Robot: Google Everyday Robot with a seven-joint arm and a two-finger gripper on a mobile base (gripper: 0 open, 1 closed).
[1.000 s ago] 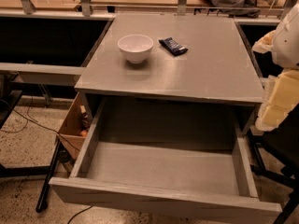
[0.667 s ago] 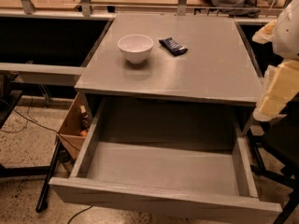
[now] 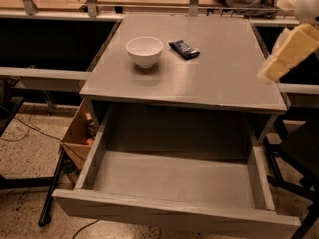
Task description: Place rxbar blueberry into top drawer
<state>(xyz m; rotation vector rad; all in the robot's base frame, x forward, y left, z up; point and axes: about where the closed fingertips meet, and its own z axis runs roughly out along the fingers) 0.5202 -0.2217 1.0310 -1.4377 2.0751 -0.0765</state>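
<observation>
The dark, glossy bar (image 3: 184, 49) lies flat on the smooth grey tabletop (image 3: 214, 78), just right of a round white bowl (image 3: 144, 50). Below, the wide grey wooden drawer (image 3: 174, 213) stands pulled out, with a brown cardboard box (image 3: 77, 133) beside its left wall. The pale, blocky hand (image 3: 279, 61) hovers over the tabletop's right edge, open.

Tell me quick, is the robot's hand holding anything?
The hand: at the right of the cabinet, open; the rxbar blueberry lies untouched on top.
</observation>
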